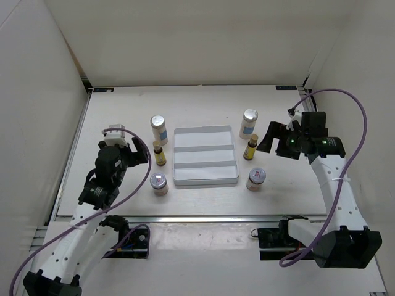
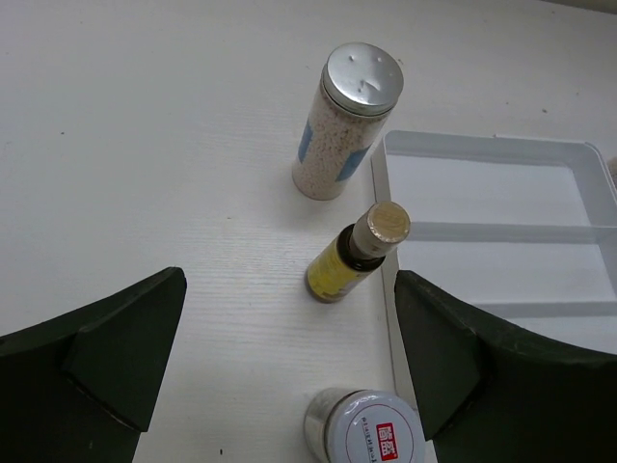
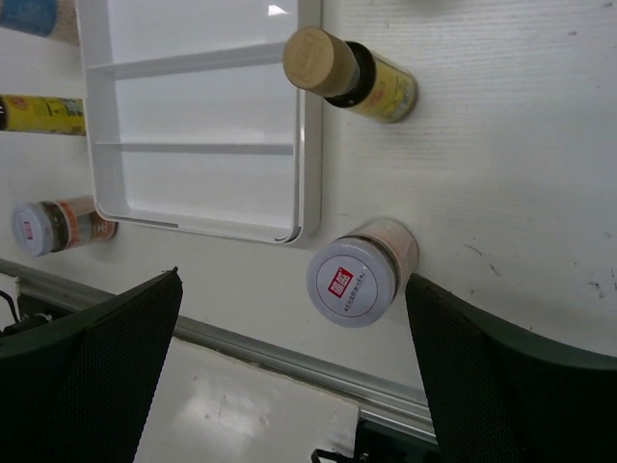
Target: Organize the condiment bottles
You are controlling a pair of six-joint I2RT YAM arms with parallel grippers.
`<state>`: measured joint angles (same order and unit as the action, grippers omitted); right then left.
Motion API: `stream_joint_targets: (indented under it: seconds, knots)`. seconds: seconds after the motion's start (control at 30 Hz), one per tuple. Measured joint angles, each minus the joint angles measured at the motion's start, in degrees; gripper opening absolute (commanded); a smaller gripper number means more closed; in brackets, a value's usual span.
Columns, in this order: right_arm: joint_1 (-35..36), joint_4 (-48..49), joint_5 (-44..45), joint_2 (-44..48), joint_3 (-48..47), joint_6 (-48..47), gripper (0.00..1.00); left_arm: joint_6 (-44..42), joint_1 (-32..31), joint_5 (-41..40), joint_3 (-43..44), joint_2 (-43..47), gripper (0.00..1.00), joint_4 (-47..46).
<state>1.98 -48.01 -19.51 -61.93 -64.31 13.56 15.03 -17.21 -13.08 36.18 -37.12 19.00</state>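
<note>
Bright, even, diffuse light in all views; white counter near washed out. Shadows short and soft beside bottles. Glare spot on tray floor, right wrist view; mild sheen on tall white bottle cap. Left claw fingers and right claw fingers dark, detail lost, edges soft. Wrist views wide-angle: bottles lean outward. Top view sharp, corners dimmer.

A flat white tray is placed at the middle of the white table. Between the tray and the left edge, a tall white bottle, a slim amber bottle and a squat jar are stood in a line, from far to near. Toward the right edge, a second white bottle, a second amber bottle and a second jar are lined up alike.
</note>
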Motion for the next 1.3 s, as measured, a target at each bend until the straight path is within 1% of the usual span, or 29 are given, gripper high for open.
stream_joint_targets:
  seconds: [0.17,0.3,0.4,0.5,0.63,0.73,0.8,0.87,0.97,1.0,1.07,1.1,1.2,1.23,1.3]
  knots:
    - [1.55,-1.64,3.76,-0.70,3.28,1.42,1.00,-0.09,-2.45,-3.08,-0.11,2.64,1.00,0.20]
    - [7.34,-2.89,9.18,-1.22,5.84,4.22,1.00,0.39,-3.10,-4.50,-0.02,3.32,1.00,0.39]
    - [12.41,-3.23,13.20,-2.56,6.93,6.36,1.00,0.92,-3.26,-4.94,1.16,0.72,1.00,2.03]
    - [16.09,-3.17,16.85,-5.07,7.37,8.48,0.99,1.33,-3.26,-5.18,4.24,-4.68,1.00,4.26]
    - [16.92,-2.69,20.39,-6.29,9.90,10.45,0.94,1.60,-3.26,-5.22,6.82,-10.82,1.00,6.47]
    - [16.92,-2.32,21.99,-7.76,11.17,11.56,0.94,1.62,-3.26,-5.22,6.82,-11.56,1.00,8.13]
    - [16.92,-1.14,22.49,-8.85,12.46,11.89,0.89,1.86,-3.26,-5.22,6.84,-11.41,1.00,8.46]
    - [16.92,0.20,22.36,-9.64,13.75,12.41,0.86,2.01,-3.28,-5.22,6.84,-11.21,1.00,8.70]
    - [17.05,1.51,22.16,-10.19,14.82,13.05,0.78,2.05,-3.28,-5.27,6.84,-10.99,1.00,8.92]
    - [17.05,1.97,22.08,-10.56,14.88,13.03,0.70,2.05,-3.28,-5.27,6.84,-10.99,1.00,8.94]
    - [17.11,2.97,21.92,-11.61,14.93,12.96,0.62,2.05,-3.26,-5.29,6.84,-11.02,1.00,9.05]
    - [17.18,2.95,22.16,-11.82,14.78,12.87,0.52,2.05,-3.28,-5.33,6.84,-11.02,1.00,9.05]
    - [17.59,3.15,22.82,-12.00,14.53,13.03,0.38,2.05,-3.26,-5.60,6.84,-11.04,1.00,9.11]
    - [18.08,3.06,23.37,-12.00,14.45,13.00,0.31,2.05,-3.26,-5.62,6.84,-11.04,1.00,9.14]
    - [19.58,2.43,24.79,-11.98,13.99,13.00,0.26,2.05,-3.28,-5.64,6.84,-11.04,1.00,9.22]
